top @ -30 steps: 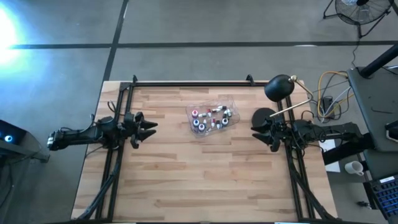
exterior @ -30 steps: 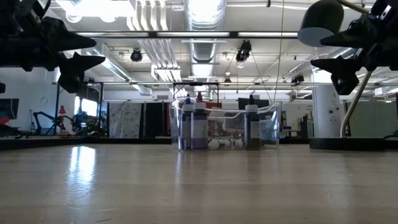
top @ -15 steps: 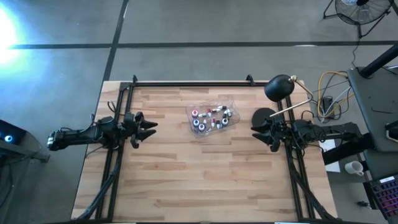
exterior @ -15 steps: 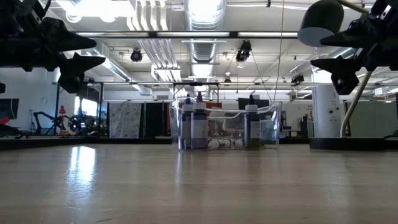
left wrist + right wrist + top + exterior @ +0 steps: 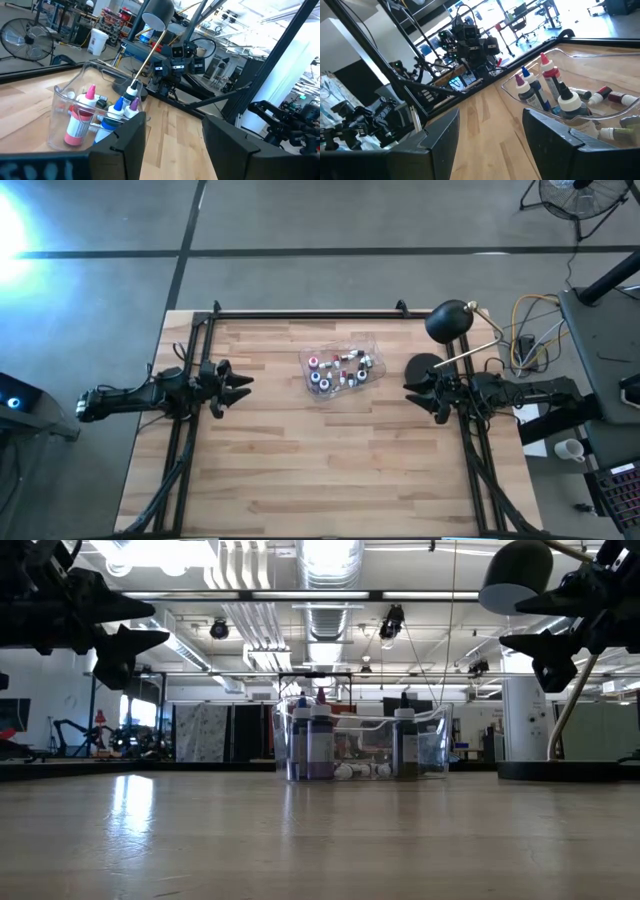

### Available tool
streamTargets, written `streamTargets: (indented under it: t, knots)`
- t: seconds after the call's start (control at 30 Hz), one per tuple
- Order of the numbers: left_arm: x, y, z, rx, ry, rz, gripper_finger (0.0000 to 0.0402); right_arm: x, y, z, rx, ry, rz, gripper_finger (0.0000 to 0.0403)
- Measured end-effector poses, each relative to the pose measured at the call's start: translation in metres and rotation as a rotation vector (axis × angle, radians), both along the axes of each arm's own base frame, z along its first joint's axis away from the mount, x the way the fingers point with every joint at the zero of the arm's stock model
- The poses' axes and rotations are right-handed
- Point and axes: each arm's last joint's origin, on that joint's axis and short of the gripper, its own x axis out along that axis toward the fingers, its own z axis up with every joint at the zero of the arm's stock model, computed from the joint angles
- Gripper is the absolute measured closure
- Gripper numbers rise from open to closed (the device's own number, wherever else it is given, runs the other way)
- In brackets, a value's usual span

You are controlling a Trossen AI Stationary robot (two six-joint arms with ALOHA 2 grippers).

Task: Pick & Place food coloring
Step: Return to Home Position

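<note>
While both arms hang level over the side edges of the wooden table [image 5: 330, 470], the left gripper [image 5: 240, 388] has its fingers partly open around nothing, and the right gripper [image 5: 415, 395] is parted just as wide, also bare. The food coloring bottles [image 5: 338, 370] are all inside the clear plastic tub [image 5: 430, 740], which sits on the table between the two pairs of fingertips, apart from both and nearer the right pair. Several bottles stand upright against the tub wall and others lie flat on its floor. A black desk lamp [image 5: 448, 322] stands just beside the right gripper's fingers.
</note>
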Motion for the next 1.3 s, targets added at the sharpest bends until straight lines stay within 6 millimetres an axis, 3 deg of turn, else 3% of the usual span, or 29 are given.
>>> streamTargets:
  t: [0.93,1.2,1.3]
  knots:
    - [0.0,0.0,0.0002,0.0,-0.001,0.0,0.0232,0.0,0.0,0.0001,-0.011,0.0,-0.001,0.0193]
    - [0.0,0.0,0.0002,0.0,0.0,0.0,0.0232,-0.0001,-0.0001,0.0,-0.553,0.032,-0.013,0.0193]
    - [0.0,0.0,0.0002,0.0,0.0,0.0,0.0232,-0.0001,-0.0001,0.0001,-0.672,0.038,-0.015,0.0193]
